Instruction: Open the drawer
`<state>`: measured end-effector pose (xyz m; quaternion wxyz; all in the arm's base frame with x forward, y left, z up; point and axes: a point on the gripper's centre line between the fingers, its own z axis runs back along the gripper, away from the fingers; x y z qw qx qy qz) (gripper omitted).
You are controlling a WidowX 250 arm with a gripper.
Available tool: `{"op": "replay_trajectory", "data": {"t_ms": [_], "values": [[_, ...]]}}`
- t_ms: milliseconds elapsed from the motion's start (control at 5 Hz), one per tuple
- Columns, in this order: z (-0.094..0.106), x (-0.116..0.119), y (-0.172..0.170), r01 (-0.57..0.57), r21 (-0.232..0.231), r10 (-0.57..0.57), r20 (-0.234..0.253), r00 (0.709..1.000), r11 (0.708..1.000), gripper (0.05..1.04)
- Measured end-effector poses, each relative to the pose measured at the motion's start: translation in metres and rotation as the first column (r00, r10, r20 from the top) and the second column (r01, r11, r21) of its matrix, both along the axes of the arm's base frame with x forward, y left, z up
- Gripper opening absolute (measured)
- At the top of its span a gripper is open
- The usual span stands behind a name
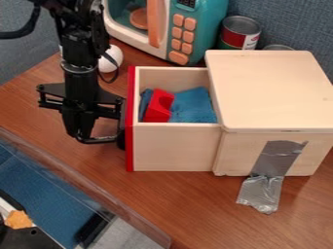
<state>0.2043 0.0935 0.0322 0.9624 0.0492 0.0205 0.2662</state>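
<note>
The wooden drawer (174, 146) with a red front panel (130, 119) stands pulled out to the left of its box, exposing its inside. In it lie a red block (158, 106) and a blue cloth (193, 105). My black gripper (91, 127) hangs down just left of the red panel, its lower right part close against the panel's outer side. A dark rounded piece shows at the panel's lower left, beside the gripper; whether it is a handle I cannot tell.
The wooden box (270, 92) holding the drawer has grey tape (276, 163) on its front, running onto the table (189, 209). Behind are a teal toy microwave (201, 29), a can (239, 33) and a white round object (110, 58). The table edge runs along the lower left.
</note>
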Motion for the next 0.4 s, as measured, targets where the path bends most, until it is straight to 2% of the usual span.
{"op": "replay_trajectory", "data": {"t_ms": [400], "values": [[-0.0034, -0.0015, -0.0088, -0.054, -0.006, 0.054, 0.014, 0.998, 0.999, 0.15]]}}
